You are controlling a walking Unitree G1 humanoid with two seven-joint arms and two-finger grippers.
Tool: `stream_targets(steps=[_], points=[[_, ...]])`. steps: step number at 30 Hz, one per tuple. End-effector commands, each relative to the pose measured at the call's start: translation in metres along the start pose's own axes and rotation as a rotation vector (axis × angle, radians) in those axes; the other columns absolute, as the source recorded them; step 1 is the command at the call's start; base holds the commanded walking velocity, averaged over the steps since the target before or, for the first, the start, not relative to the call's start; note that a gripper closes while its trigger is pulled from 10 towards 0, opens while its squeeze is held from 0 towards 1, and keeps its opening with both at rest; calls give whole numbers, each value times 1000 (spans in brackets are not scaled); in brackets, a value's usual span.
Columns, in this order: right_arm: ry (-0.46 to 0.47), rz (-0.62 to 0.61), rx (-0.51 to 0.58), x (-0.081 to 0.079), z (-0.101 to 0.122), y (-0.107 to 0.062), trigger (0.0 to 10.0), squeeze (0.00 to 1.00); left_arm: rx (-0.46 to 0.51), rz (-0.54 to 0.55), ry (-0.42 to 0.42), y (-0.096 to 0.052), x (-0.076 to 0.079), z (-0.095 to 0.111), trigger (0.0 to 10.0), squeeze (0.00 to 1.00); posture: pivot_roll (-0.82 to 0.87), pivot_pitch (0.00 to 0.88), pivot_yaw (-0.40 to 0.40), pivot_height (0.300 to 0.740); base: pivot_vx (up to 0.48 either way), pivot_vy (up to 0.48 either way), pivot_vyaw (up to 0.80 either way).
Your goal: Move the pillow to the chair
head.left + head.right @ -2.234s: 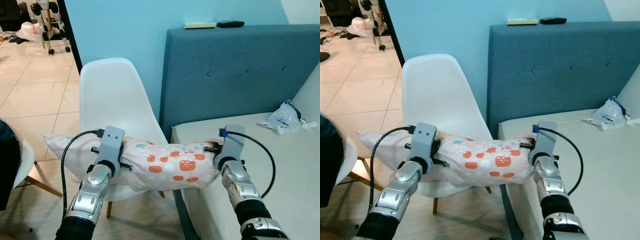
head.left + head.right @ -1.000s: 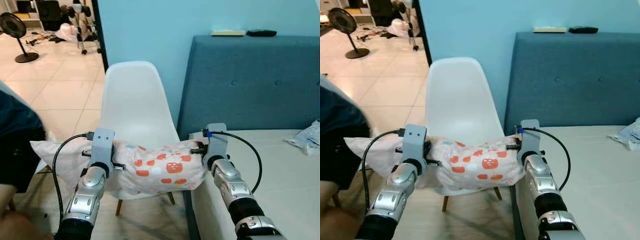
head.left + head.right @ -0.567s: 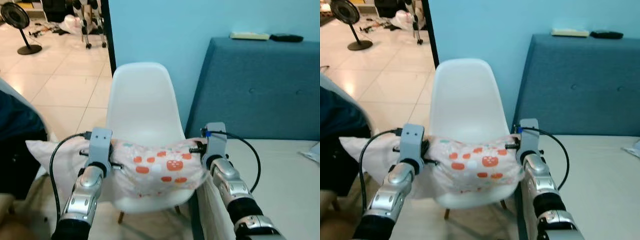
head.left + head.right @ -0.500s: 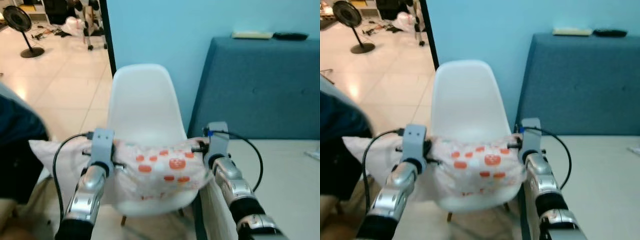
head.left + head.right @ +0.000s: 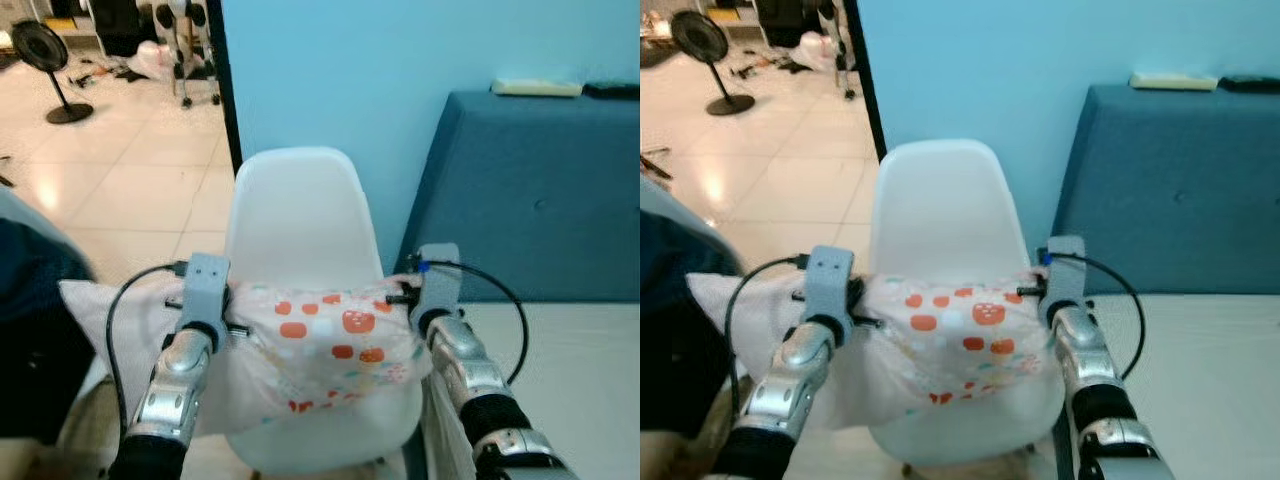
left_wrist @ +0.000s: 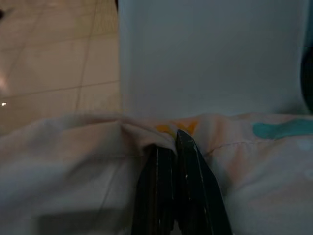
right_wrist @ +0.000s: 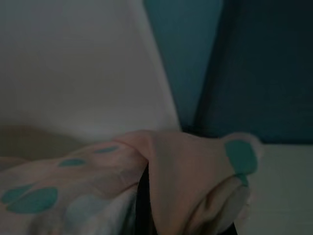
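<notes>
A pink pillow (image 5: pixel 320 345) with orange and teal spots hangs between my two grippers, sagging over the seat of a white plastic chair (image 5: pixel 300 220). My left gripper (image 6: pixel 168 142) is shut on a fold of the pillow's top edge, nearer its middle; the fingers (image 6: pixel 188 196) press together on the cloth. My right gripper (image 5: pixel 400 296) is shut on the pillow's right end, its fingers mostly wrapped by fabric (image 7: pixel 190 181) in the right wrist view. The chair back (image 5: pixel 940 210) stands straight ahead behind the pillow.
A bed with a blue headboard (image 5: pixel 540 190) and pale mattress (image 5: pixel 590 380) lies to the right of the chair. A blue wall is behind. Tiled floor (image 5: pixel 120 170) opens to the left, with a fan (image 5: pixel 40 60). A dark-clothed person (image 5: pixel 30 330) is at the left edge.
The camera has moved closer to the chair, so the chair looks larger and more centred. The pillow now hangs lower over the seat. Both grippers keep their hold.
</notes>
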State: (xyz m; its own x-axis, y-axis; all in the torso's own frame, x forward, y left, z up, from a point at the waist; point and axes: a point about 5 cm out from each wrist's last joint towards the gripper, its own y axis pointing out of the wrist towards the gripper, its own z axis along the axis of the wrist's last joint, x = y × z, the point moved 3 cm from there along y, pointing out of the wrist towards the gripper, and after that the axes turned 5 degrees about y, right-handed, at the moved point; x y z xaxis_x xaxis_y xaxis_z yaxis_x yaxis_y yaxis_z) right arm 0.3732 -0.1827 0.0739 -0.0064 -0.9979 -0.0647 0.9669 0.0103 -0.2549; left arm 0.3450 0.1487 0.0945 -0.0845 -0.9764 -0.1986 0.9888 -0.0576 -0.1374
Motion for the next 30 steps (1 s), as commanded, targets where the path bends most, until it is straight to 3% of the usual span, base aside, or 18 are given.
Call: stream_targets(steps=[1, 8, 15, 19, 30], points=[[6, 17, 16, -7, 3, 1, 10000, 0, -2, -3, 2, 1, 0, 1, 10000, 0, -29, 72, -11, 740, 0, 0, 0], [6, 12, 17, -6, 3, 1, 10000, 0, -13, -15, 9, 0, 2, -3, 10000, 0, -32, 75, -10, 740, 0, 0, 0], [5, 11, 19, -5, 4, 1, 10000, 0, -22, -20, 31, 1, 2, -3, 10000, 0, -35, 77, -11, 740, 0, -480, 0], [16, 16, 26, -6, 5, 1, 10000, 0, -39, 5, -5, 1, 0, -6, 10000, 0, -34, 80, -13, 740, 0, 0, 0], [29, 4, -8, -7, 1, 2, 10000, 0, -32, 22, -8, 1, -3, -5, 10000, 0, -33, 81, -13, 740, 0, 0, 0]])
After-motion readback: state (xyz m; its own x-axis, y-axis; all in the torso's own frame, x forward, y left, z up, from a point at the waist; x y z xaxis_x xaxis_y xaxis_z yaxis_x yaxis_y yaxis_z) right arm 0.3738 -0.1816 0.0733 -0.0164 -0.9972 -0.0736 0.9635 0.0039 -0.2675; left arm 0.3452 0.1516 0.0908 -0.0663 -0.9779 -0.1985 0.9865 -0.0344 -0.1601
